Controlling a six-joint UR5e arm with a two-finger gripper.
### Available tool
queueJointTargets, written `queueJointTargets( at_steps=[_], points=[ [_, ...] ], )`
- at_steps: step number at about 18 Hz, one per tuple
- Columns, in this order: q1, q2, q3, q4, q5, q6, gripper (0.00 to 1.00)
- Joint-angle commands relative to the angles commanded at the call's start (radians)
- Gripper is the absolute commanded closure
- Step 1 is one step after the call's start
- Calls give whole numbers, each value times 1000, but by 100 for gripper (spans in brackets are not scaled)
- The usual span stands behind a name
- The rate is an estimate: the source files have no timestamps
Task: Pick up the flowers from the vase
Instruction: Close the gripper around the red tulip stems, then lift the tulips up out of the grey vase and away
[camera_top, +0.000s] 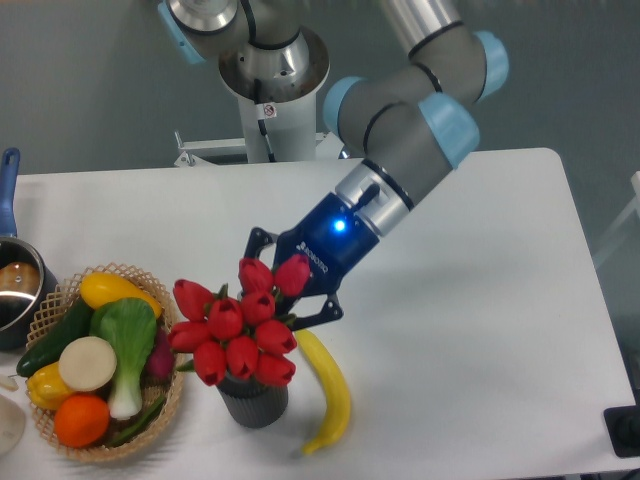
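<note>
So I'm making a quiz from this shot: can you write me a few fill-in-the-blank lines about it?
1. The flowers are ____ in colour.
2. The yellow fruit lying right of the vase is a ____.
3. The vegetables sit in a woven ____ at the table's left.
4. The gripper has a glowing ____ light.

Missing words: red; banana; basket; blue
</note>
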Motion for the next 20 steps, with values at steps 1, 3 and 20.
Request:
queueJointTargets(
  at_steps=[1, 3, 20],
  points=[
    [0, 0, 8, 0, -2, -11, 100],
    [0, 0, 31, 0, -3, -44, 100],
    [270, -17, 95, -2, 29, 296, 100]
  ],
)
